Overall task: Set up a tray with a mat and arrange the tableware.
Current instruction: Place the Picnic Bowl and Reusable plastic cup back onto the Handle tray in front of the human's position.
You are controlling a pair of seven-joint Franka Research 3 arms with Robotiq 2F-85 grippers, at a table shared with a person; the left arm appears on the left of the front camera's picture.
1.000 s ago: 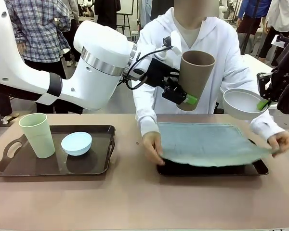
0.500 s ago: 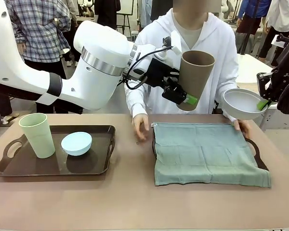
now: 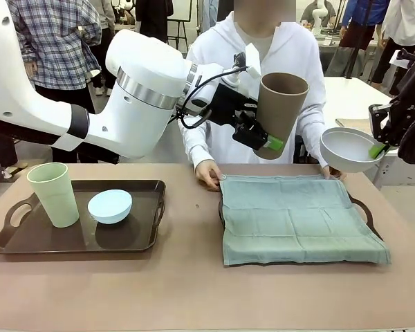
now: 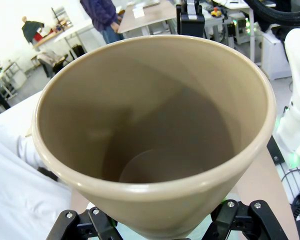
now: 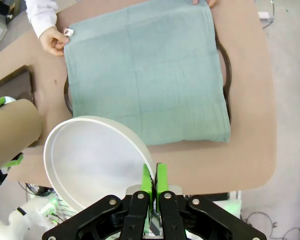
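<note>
A grey-green mat lies spread over the dark tray at the right; the person's hands hold its far corners. My left gripper is shut on the tan-brown cup, holding it tilted in the air above the mat's far left. My right gripper is shut on the rim of the white bowl, held up at the far right. The pale green cup and the light blue bowl stand on the left tray.
The person in white stands close behind the table's far edge. The brown tabletop lies bare in front of both trays. Other tables and people show in the background.
The person has laid the mat flat over the right tray and drawn both hands back to its far corners. Both grippers hold their loads in the same spots.
</note>
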